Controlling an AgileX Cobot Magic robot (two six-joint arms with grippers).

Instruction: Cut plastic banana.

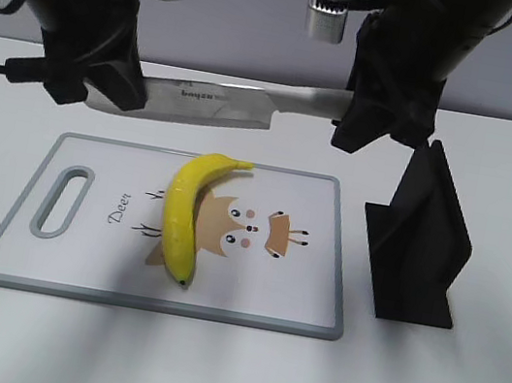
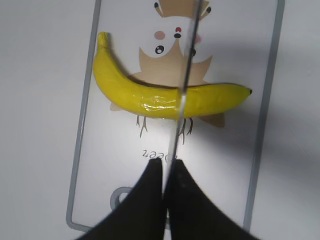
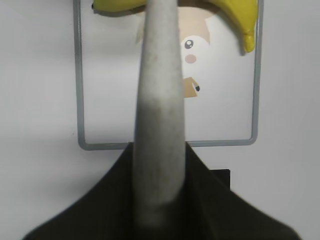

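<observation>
Plastic banana (image 1: 188, 212) lies whole at centre of cutting board (image 1: 26, 212), uncut. Knife (image 1: 216, 106) held level above it: right gripper (image 1: 377, 128) clenched on pale handle, left gripper (image 1: 97, 81) pinching blade tip. Judgement: lower both ends evenly, edge square across banana's middle, press straight down. Black stand (image 1: 422, 241) at right of frame, clear of blade path.

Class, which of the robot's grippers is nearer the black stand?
Right. The right gripper holds the knife handle just above-left of the black stand; the left gripper is far across.
</observation>
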